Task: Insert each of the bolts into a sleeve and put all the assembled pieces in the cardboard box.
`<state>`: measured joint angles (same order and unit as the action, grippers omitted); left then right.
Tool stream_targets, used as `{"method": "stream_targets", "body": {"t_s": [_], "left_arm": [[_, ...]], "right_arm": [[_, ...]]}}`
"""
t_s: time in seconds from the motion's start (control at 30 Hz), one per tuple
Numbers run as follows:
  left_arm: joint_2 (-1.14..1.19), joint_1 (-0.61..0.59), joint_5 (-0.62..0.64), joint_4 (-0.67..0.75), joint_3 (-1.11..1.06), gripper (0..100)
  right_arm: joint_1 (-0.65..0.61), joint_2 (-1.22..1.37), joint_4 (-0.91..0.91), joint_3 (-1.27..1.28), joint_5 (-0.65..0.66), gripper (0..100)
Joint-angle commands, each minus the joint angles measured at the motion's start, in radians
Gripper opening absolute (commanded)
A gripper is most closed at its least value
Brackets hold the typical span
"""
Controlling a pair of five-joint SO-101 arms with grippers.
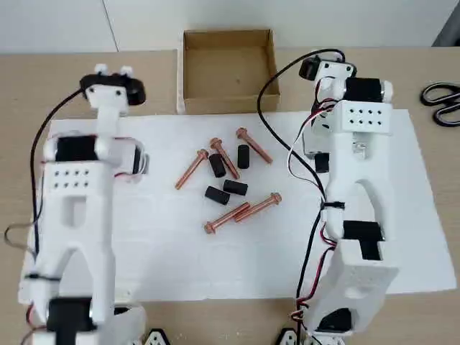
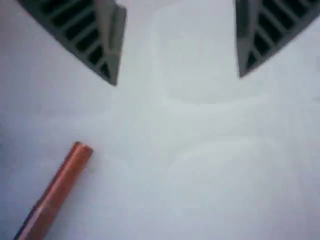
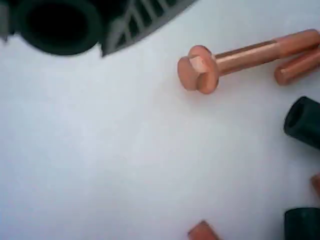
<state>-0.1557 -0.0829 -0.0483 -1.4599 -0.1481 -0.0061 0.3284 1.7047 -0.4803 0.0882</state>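
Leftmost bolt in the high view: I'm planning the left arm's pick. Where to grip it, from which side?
Probably mid-shank on the leftmost bolt, from above, jaws across its length: it lies flat, diagonal, apart from the rest.

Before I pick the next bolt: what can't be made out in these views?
Left wrist view: copper bolt, head end cut off by the frame edge.
Right wrist view: gripped sleeve, blurred and cropped by the frame edge.
High view: scissors, partly cut off by the frame edge.
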Motion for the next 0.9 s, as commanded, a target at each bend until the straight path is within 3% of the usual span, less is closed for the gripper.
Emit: {"method": "stream_targets", "body": {"t_s": [0.0, 0.43, 0.87], "left_arm": [[0.153, 0.046, -0.011, -0.026, 0.205, 15], [0.509, 0.143, -0.014, 0.009, 0.441, 15], [0.936, 0.233, -0.074, -0.196, 0.955, 15]], "right_arm": [[0.010, -0.070, 0.021, -0.018, -0.006, 0.5], [0.042, -0.068, 0.016, -0.018, -0.005, 0.5], [0.047, -0.068, 0.013, -0.018, -0.003, 0.6]]}}
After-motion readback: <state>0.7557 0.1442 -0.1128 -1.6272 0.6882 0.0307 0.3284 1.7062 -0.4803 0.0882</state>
